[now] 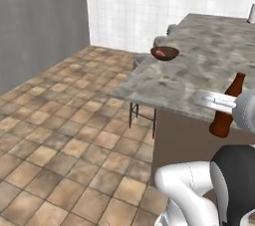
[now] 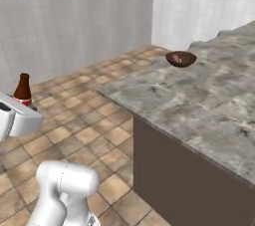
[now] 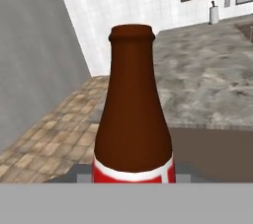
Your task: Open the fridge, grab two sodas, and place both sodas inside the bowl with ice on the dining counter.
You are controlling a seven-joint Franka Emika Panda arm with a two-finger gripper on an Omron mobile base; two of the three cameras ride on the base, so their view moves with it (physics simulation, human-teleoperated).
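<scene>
gripper (image 1: pixel 219 102) pinching the cola bottle (image 3: pixel 132 119), held upright in the air beside the near edge of the dining counter (image 1: pixel 199 65). bowl (image 1: pixel 165 53) sits near the counter's left edge, well apart from the bottle.

We see our arm (image 1: pixel 191 190) as glossy white rounded shells – a dark joint band between them – ending in a pale grey hand (image 2: pixel 17 115).

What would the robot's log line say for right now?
gripper: shut on bottle | bottle: upright, off the counter | bowl: on counter, something red inside | next: likely carry bottle to bowl
</scene>
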